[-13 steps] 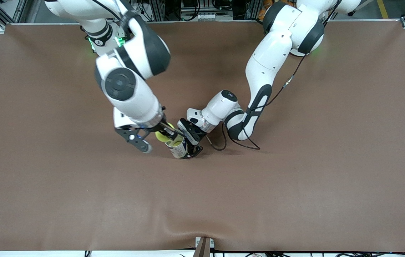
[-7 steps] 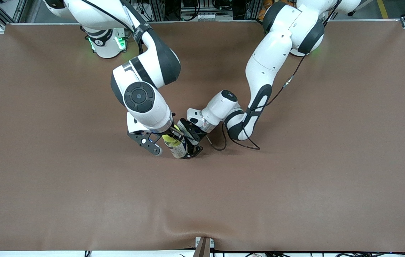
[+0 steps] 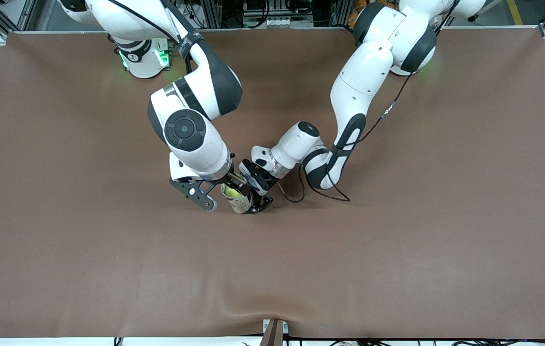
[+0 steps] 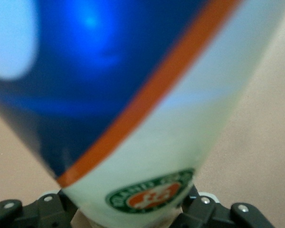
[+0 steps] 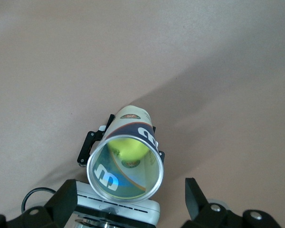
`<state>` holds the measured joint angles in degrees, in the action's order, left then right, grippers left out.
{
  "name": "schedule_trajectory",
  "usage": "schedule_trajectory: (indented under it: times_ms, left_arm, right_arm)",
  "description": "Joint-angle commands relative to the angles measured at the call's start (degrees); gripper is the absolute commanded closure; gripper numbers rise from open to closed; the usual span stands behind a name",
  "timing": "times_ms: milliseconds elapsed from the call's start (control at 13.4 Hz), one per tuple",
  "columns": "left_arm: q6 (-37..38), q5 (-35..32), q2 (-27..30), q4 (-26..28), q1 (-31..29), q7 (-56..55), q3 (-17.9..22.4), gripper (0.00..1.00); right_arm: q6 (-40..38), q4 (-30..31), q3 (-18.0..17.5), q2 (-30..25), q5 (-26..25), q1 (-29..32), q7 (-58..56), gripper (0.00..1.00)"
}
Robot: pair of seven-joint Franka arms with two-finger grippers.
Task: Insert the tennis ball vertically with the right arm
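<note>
Right black two-finger gripper (image 3: pixel 226 185) over upright clear plastic ball can (image 5: pixel 125 164), fingers (image 5: pixel 61 202) spread and empty, yellow-green felt tennis ball (image 5: pixel 127 148) dropped inside; left black gripper (image 3: pixel 258 194) clamping can steady, mid-bench, clear of edges.

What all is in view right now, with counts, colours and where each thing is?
can: one, blue and white with an orange stripe, open mouth up, mid-table, clamped by the left tool
ball: one, yellow-green, down inside the can
table: one, brown cover, under everything
cable: one, black, looping on the table beside the left arm
left arm: one, white and black, reaching in low from its base
left tool: one, black, shut on the can's side
right arm: one, white and black, bent over the can
right tool: one, black, fingers open and empty, over the can's mouth
</note>
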<state>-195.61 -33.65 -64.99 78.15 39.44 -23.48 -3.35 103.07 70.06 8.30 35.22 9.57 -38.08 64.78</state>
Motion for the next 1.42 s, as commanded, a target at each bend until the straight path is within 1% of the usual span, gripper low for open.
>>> schedule_trajectory:
  times_ms: [0, 149, 224, 373, 447, 596, 671, 746, 1044, 1193, 1268, 1342]
  left_arm:
    - [-0.5, -0.9, -0.6, -0.2, 0.1, 0.0, 0.9, 0.16]
    - [-0.5, -0.9, -0.6, -0.2, 0.1, 0.0, 0.9, 0.16]
    - [-0.5, -0.9, -0.6, -0.2, 0.1, 0.0, 0.9, 0.16]
    - [-0.5, -0.9, -0.6, -0.2, 0.1, 0.0, 0.9, 0.16]
    - [-0.5, -0.9, -0.6, -0.2, 0.1, 0.0, 0.9, 0.15]
    - [-0.5, -0.9, -0.6, -0.2, 0.1, 0.0, 0.8, 0.08]
    - [-0.5, -0.9, -0.6, -0.2, 0.1, 0.0, 0.9, 0.03]
    - [-0.5, -1.0, -0.6, -0.2, 0.0, 0.0, 0.9, 0.00]
    - [-0.4, -1.1, -0.5, 0.0, -0.3, -0.1, 0.9, 0.00]
    - [-0.4, -1.1, 0.4, 1.4, -0.9, -0.2, 0.9, 0.00]
    - [-0.4, -1.2, 2.3, 3.7, -1.0, 0.0, 0.9, 0.00]
    - [-0.4, -1.2, 4.4, 6.5, -1.6, 0.0, 0.8, 0.00]
  right_arm:
    - [-0.2, -1.1, 0.2, 0.2, -0.6, 0.0, 0.5, 0.00]
    - [-0.7, -1.2, 0.6, -0.7, -0.7, 0.6, 0.0, 0.00]
    - [-1.3, -1.1, 0.7, -2.7, -0.7, 1.6, -0.2, 0.00]
    - [-7.3, -1.2, 0.7, -5.2, -0.7, 4.2, -6.2, 0.00]
    - [-10.3, -1.2, 0.7, -6.9, -0.7, 6.2, -9.5, 0.00]
    - [-14.8, -1.2, 0.7, -10.2, -0.8, 10.6, -15.0, 0.00]
    - [-17.1, -1.2, 0.8, -11.4, -1.4, 12.7, -18.9, 0.00]
    - [-19.5, -1.2, 0.8, -12.4, -2.0, 15.3, -23.2, 0.00]
    - [-23.6, -1.2, 0.9, -15.4, -2.5, 24.9, -36.5, 0.00]
    - [-24.9, -1.2, 0.8, -16.3, -7.2, 26.8, -41.9, 0.00]
    - [-25.3, -1.2, 0.9, -16.3, -8.8, 27.7, -45.1, 0.00]
    - [-25.3, -1.2, 0.8, -16.3, -8.2, 29.5, -47.5, 0.00]
